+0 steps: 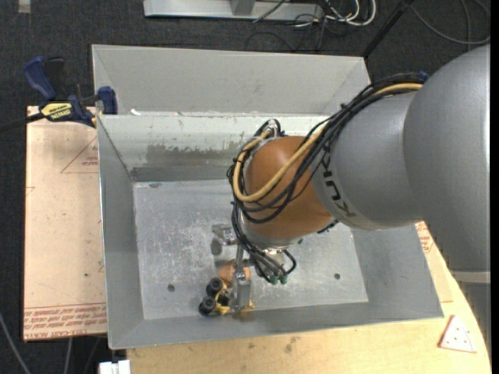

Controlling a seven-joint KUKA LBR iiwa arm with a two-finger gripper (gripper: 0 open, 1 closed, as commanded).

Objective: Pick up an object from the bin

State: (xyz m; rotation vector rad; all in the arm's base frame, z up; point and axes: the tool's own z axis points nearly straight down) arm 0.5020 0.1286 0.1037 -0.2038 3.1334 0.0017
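Looming closest, my arm reaches in from 3 o'clock, with the gripper low at the bin's 6 o'clock, just beside a small black-and-yellow thing. Whether the gripper is apart or clamped, I cannot tell. I judge this the grasp step; next, close securely and lift straight up.

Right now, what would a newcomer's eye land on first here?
The big grey arm comes in from the right, its orange cover hanging over the middle of the grey metal bin. Below it the gripper is down near the bin's front wall, right beside a small black and yellow thing on the floor.
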